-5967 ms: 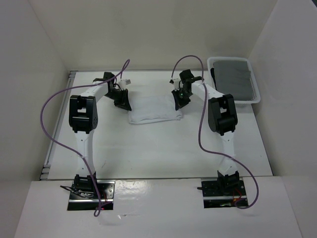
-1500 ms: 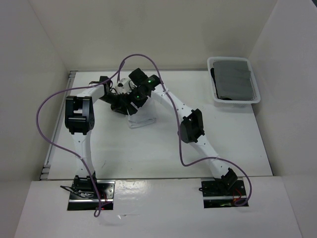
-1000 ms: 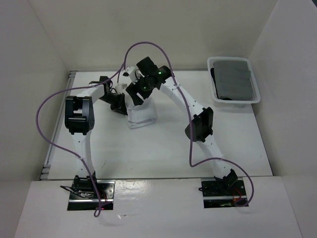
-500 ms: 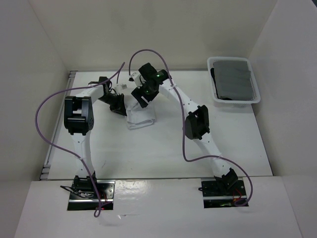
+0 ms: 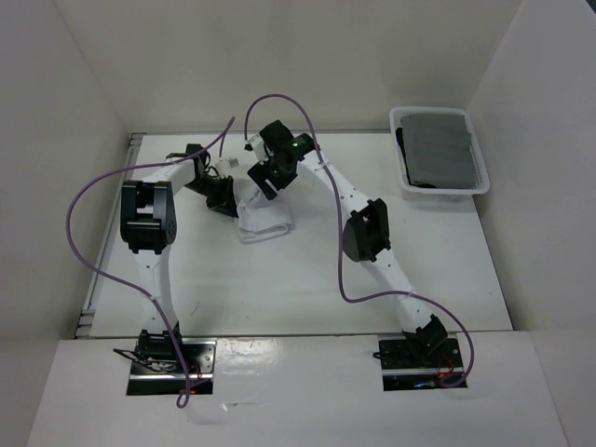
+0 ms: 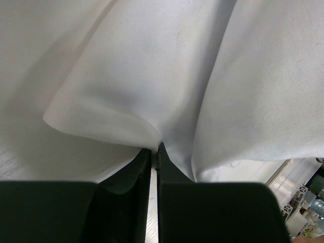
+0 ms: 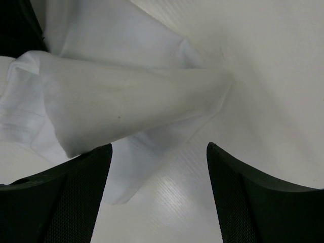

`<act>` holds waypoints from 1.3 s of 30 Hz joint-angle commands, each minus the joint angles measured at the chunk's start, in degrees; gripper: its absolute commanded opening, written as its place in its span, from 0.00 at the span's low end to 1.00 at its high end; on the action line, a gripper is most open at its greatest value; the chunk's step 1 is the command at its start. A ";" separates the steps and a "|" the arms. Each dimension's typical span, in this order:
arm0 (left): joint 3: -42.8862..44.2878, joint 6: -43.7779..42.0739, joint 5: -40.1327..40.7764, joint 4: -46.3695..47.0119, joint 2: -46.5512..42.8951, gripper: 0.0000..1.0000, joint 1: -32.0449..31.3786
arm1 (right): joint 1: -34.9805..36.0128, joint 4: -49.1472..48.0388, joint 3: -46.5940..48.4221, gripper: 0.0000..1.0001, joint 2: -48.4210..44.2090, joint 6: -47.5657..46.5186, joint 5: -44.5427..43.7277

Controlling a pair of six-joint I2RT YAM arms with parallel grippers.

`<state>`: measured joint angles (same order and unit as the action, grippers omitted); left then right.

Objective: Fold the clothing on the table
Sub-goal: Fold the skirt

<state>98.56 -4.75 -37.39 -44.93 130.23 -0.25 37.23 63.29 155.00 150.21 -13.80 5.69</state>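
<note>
The white clothing (image 5: 266, 220) lies folded into a narrow stack left of the table's (image 5: 307, 279) middle. My left gripper (image 5: 222, 197) is at its left edge. In the left wrist view the two dark jaws are pressed together on a pinch of the clothing (image 6: 152, 76) at the left gripper's (image 6: 154, 149) tips. My right gripper (image 5: 264, 177) hovers over the stack's far end, open. In the right wrist view its fingers (image 7: 76, 192) stand wide apart with nothing between them. The right gripper (image 7: 158, 147) sits above a raised fold of the clothing (image 7: 126, 96) and bare table (image 7: 263, 76).
A small white basket (image 5: 445, 191) holding a dark grey cloth (image 5: 440, 147) stands at the table's far right corner. White walls enclose the table on three sides. Purple cables loop over both arms.
Six seconds ago the clothing lay folded flat between the grippers; it is now doubled over to the left. Over the last half second the open right gripper has barely moved over the fold.
</note>
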 commanded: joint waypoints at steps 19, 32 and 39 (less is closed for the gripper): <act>-3.38 -3.77 2.93 -0.69 -1.91 0.08 0.52 | 5.74 -7.21 11.11 0.80 7.72 5.62 -1.65; -6.45 -4.30 1.79 -0.16 -3.06 0.08 0.52 | 5.75 -9.32 13.40 0.80 10.01 7.30 -4.81; -6.98 -4.83 0.74 -0.16 -3.06 0.08 0.52 | 5.75 -9.85 15.07 0.80 11.86 7.83 -4.81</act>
<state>93.34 -6.09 -38.81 -44.31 127.61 0.32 42.98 56.07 167.37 160.77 -6.81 1.65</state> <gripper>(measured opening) 0.102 0.798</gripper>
